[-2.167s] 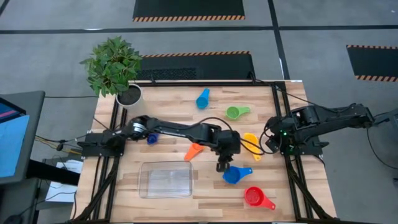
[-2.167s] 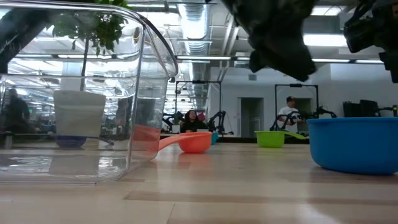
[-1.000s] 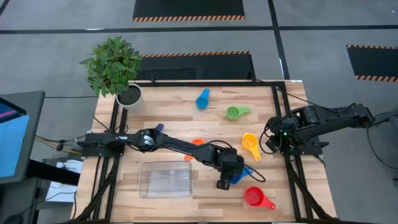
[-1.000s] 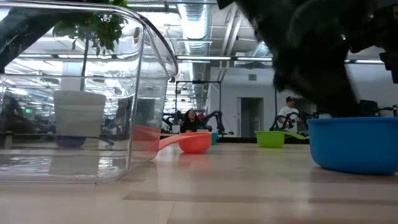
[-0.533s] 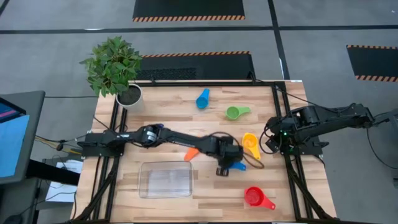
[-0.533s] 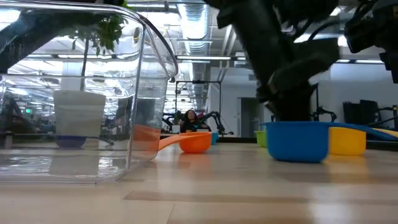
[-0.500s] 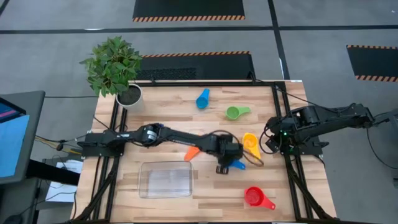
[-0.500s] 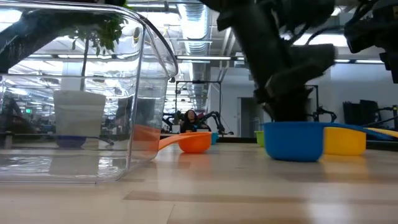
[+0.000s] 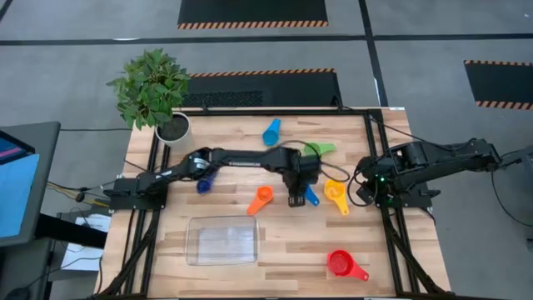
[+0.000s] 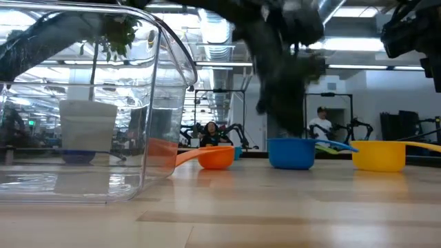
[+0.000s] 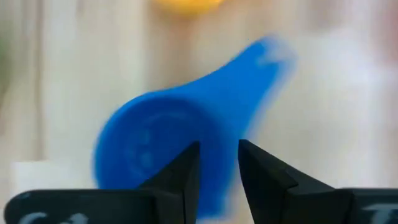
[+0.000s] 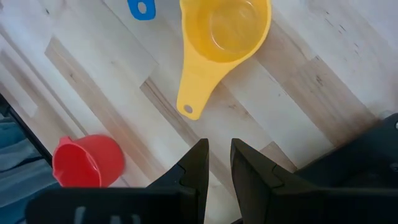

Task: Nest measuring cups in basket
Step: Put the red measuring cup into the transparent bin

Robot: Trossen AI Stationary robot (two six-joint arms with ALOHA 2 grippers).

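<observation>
Blue cup [image 9: 311,195] dragged twd yellow cup [image 9: 335,193], L gripper [image 9: 294,198] blurred

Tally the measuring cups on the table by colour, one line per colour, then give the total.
Red cup: 1
Orange cup: 1
Yellow cup: 1
Green cup: 1
Light blue cup: 1
Blue cup: 1
Dark blue cup: 1
Total: 7 cups, none of them in the basket.

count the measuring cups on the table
7: light blue at the far edge, green partly under the left arm, dark blue near the plant side, orange, blue and yellow mid-table, red near front.
</observation>
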